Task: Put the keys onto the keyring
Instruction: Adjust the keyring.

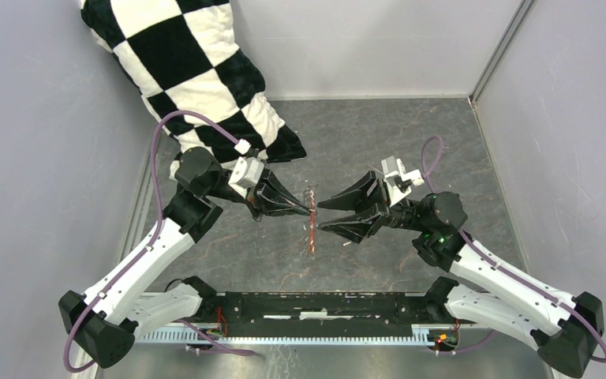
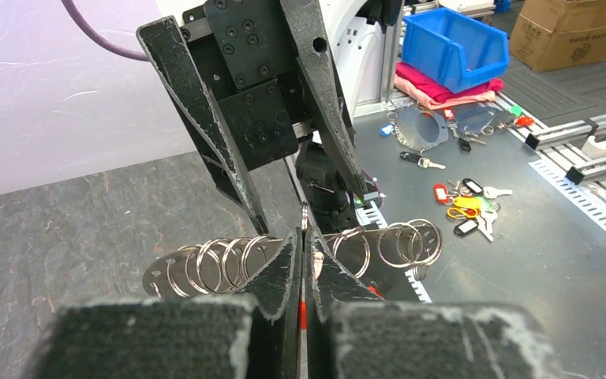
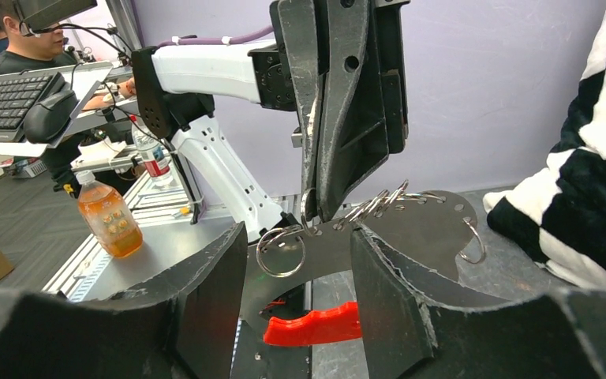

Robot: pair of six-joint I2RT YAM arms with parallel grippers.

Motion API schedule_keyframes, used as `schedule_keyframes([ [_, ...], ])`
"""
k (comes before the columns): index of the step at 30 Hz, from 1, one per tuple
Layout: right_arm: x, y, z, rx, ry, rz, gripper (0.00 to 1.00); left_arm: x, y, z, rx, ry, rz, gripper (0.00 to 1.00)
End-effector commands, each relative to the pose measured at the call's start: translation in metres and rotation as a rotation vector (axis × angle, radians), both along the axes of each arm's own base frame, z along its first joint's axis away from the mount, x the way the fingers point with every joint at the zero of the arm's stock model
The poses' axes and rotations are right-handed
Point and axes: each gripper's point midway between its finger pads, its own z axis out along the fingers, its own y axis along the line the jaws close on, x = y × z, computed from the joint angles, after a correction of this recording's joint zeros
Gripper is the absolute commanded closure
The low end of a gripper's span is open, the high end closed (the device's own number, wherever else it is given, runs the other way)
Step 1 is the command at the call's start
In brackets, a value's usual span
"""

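My left gripper [image 1: 309, 209] is shut on the keyring [image 1: 312, 230] and holds it above the table. In the left wrist view the gripper [image 2: 304, 237] pinches a thin curved metal plate strung with several silvery rings [image 2: 221, 264], and a bit of red shows between its fingers. In the right wrist view the plate [image 3: 418, 225] hangs from the left gripper [image 3: 312, 215], with the red tag [image 3: 316, 325] below it. My right gripper [image 1: 322, 217] is open, its fingers [image 3: 205, 304] both to the right of the plate and apart from it. A green-tagged key is in view.
A black-and-white checked cushion [image 1: 193, 71] lies at the back left, close behind the left arm. Grey walls enclose the table. Beyond the table's near edge lie a blue bin [image 2: 454, 43] and loose keys with coloured tags [image 2: 469, 209]. An orange bottle [image 3: 110, 217] stands on a bench.
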Motion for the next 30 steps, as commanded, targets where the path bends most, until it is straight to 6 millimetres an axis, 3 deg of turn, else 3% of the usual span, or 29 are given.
schedule_keyframes([
  [1, 0.001, 0.001, 0.009, 0.040, -0.016, -0.006, 0.44, 0.000, 0.001, 0.017, -0.045, -0.027, 0.035, 0.98],
  [8, 0.005, 0.006, 0.009, 0.040, -0.011, -0.018, 0.51, -0.001, 0.002, 0.015, -0.044, -0.022, 0.043, 0.98],
  [13, 0.009, 0.010, 0.010, 0.050, 0.002, -0.023, 0.67, -0.001, 0.002, 0.012, -0.039, -0.022, 0.044, 0.98],
  [24, 0.012, 0.013, 0.001, 0.010, 0.023, -0.034, 0.99, 0.004, 0.004, -0.016, 0.024, -0.022, 0.082, 0.98],
  [28, 0.018, 0.016, -0.014, -0.102, 0.026, -0.060, 1.00, 0.012, 0.004, -0.028, 0.070, -0.052, 0.122, 0.97],
  [30, 0.027, 0.018, -0.029, -0.221, 0.028, -0.094, 1.00, 0.017, 0.006, -0.037, 0.109, -0.067, 0.151, 0.86],
])
